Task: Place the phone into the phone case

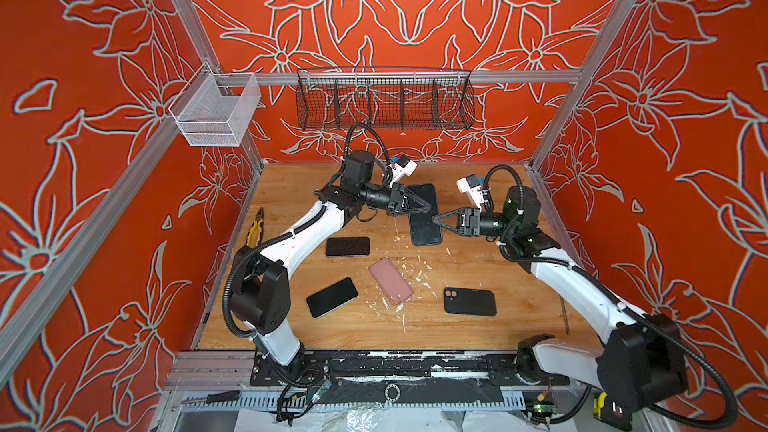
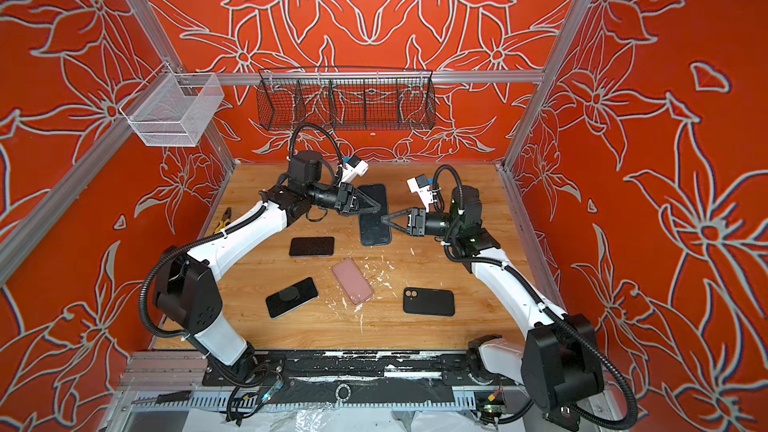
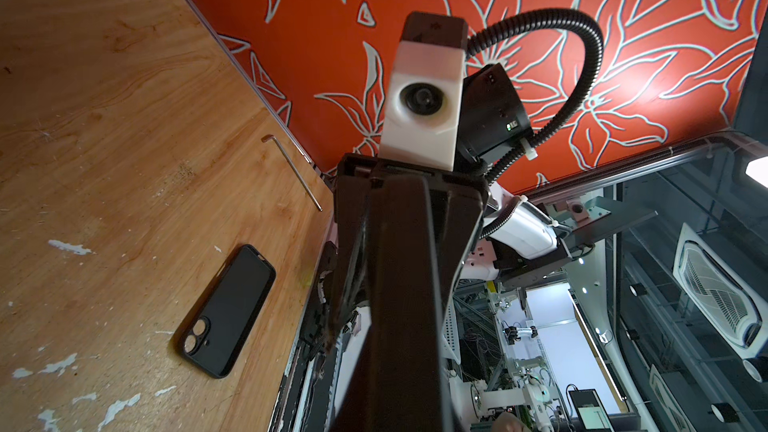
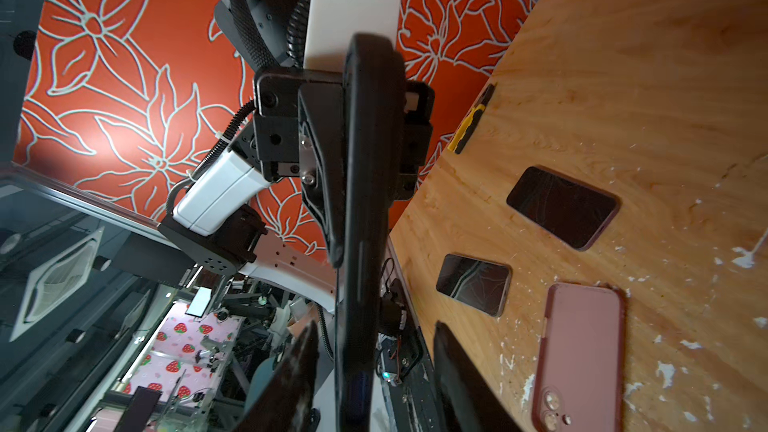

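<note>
You have two arms, each with one tool, and five phone-shaped things. Four of them lie flat on the wooden surface (image 1: 478,268), which is grained and flecked with white. They are two bare phones (image 1: 348,246) (image 1: 332,297) with glossy dark screens, one pink cased phone (image 1: 390,281) lying back up with rounded corners, and one matte black case (image 1: 469,302) with two round camera holes.

The fifth is a black slab (image 1: 426,230), held tilted above the back of the surface between the arms. You cannot tell whether it is a case alone or has a phone in it.

Your left tool (image 1: 428,206) is clamped narrow on the slab's left long edge. Your right tool (image 1: 434,218) meets the opposite edge. In the right wrist view its fingers (image 4: 291,376) stand apart on either side of the slab, with a gap on each side.

You also have one pair of yellow-handled pliers (image 1: 255,229) at the left edge and one steel hex key (image 3: 293,172) at the right edge. Two baskets hang on the rails, one of white mesh (image 1: 216,112) and one of black wire (image 1: 384,103).
</note>
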Tool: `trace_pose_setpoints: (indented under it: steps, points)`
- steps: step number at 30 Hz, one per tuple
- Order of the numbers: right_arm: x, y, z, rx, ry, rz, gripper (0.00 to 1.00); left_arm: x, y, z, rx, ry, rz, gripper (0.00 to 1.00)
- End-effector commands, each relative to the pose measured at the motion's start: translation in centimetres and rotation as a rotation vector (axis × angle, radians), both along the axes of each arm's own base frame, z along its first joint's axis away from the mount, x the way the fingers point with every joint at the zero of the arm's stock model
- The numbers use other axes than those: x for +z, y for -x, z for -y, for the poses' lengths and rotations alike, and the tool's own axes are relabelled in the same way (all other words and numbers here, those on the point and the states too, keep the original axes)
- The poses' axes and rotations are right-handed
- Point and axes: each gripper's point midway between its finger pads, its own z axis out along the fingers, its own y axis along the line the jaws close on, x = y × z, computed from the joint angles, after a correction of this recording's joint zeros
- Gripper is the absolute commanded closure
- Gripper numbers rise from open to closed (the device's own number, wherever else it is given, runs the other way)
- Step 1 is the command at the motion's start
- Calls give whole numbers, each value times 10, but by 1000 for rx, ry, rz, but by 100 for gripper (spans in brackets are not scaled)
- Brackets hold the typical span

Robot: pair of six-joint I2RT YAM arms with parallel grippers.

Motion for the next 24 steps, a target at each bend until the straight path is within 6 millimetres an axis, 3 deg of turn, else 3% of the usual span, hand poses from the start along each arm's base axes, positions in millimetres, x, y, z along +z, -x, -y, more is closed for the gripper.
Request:
trace_pose_setpoints:
  steps: [1, 8, 10, 11, 13, 16, 24]
  points:
    - [15, 5, -2, 33, -33, 66, 65, 25, 14, -3, -40, 53, 78, 100]
    - [3, 4, -3, 21, -1, 26, 97, 31, 15, -5, -23, 56, 97, 100]
    - [0, 4, -2, 16, 6, 16, 97, 34, 14, -6, -14, 59, 108, 100]
    - [-2, 5, -2, 14, 9, 10, 96, 35, 13, -6, -4, 59, 111, 100]
    - [-4, 7, -1, 12, 15, -1, 74, 39, 10, -8, 11, 65, 123, 100]
    - [-6, 15, 0, 27, 25, -6, 63, 43, 7, -10, 23, 76, 125, 100]
    - [-10, 25, 2, 38, 18, -5, 67, 41, 2, -9, 22, 87, 106, 100]
